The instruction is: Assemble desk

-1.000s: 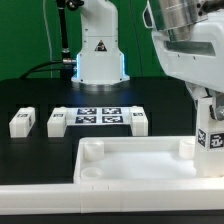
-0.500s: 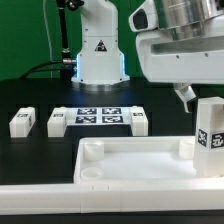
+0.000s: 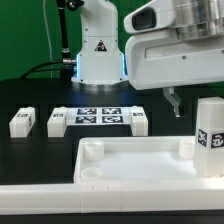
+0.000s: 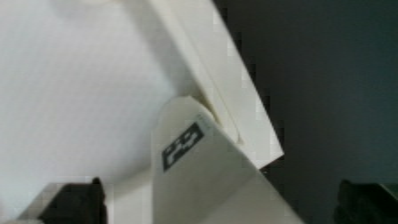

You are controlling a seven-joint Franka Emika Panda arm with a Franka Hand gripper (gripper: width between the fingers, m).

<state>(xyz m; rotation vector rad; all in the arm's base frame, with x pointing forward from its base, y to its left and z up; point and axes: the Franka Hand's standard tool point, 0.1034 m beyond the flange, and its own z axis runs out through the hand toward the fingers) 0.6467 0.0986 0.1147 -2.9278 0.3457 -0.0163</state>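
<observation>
Exterior view: the white rimmed tabletop (image 3: 130,165) lies flat on the black table (image 3: 30,150), with round sockets (image 3: 88,150) at its far corners. One blocky tagged leg (image 3: 210,135) stands upright at the corner on the exterior view's right, three loose legs (image 3: 57,122) flank the marker board (image 3: 97,116) behind, and the gripper (image 3: 175,102) hangs above, clear of the upright leg. Wrist view: that leg (image 4: 187,165) stands between the dark fingertips (image 4: 71,205), which are spread wide and grip nothing, so the gripper (image 4: 221,205) is released.

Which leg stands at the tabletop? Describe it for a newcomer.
Find the wide white tabletop in front. At its end on the exterior view's right one leg stands upright, tag facing the camera. The other three legs lie on the black table beside the marker board.
</observation>
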